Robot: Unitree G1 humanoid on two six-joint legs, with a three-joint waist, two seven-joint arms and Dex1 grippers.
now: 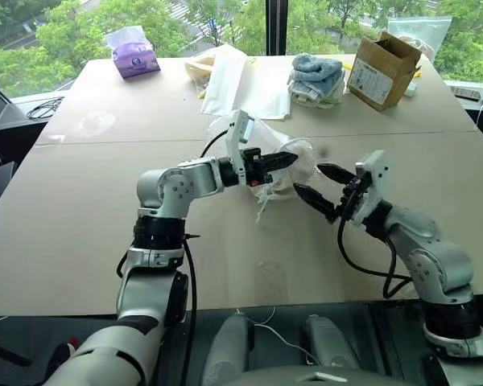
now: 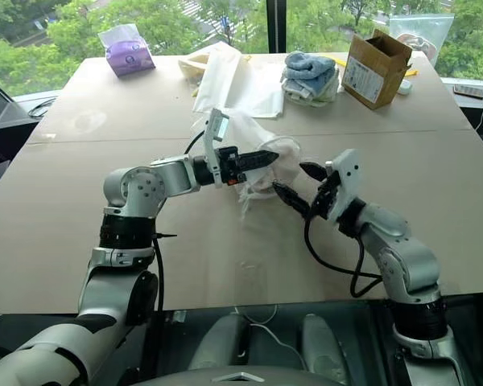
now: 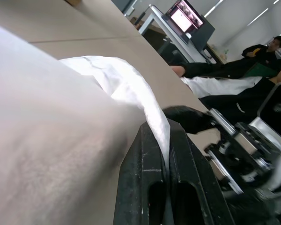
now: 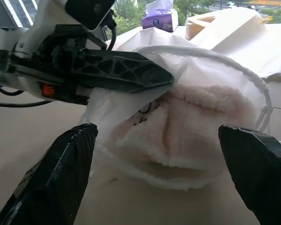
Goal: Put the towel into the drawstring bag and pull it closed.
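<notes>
Left gripper (image 1: 283,159) fingers clamped on drawstring bag (image 4: 145,101) rim; towel (image 4: 187,131) seemingly inside; right gripper (image 1: 320,186) fingers apart.

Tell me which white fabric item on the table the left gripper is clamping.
The drawstring bag, the translucent sack holding the towel. The left gripper pinches its mouth; the flat white sheets lie untouched farther back.

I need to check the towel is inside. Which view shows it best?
The right wrist view: the cream towel lies within the drawstring bag, seen through its open mouth. The eye views catch the bag from afar; the left wrist view gives bag fabric, not towel.
</notes>
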